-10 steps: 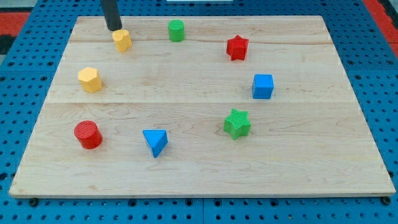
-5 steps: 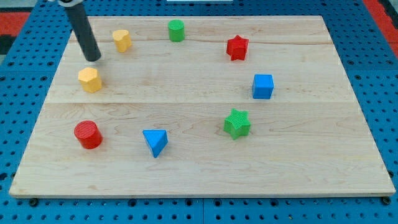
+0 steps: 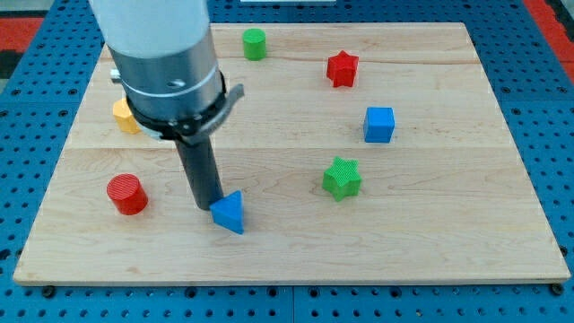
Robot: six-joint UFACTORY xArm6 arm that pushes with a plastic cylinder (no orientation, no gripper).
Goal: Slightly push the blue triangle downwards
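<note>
The blue triangle (image 3: 229, 213) lies on the wooden board (image 3: 430, 224) at the lower left of centre. My tip (image 3: 208, 205) touches the triangle's upper left side, just above and to the left of it. The rod rises from there into the arm's wide grey end (image 3: 161, 54), which fills the view's upper left and hides part of the board behind it.
A red cylinder (image 3: 126, 194) sits left of the triangle. A yellow block (image 3: 122, 117) peeks out from behind the arm. A green star (image 3: 342, 178), a blue cube (image 3: 378, 124), a red star (image 3: 342, 67) and a green cylinder (image 3: 255, 42) lie right and above.
The rod has swept from the board's upper left down to the blue triangle. The triangle has shifted slightly down and turned. The second yellow block is now hidden behind the arm.
</note>
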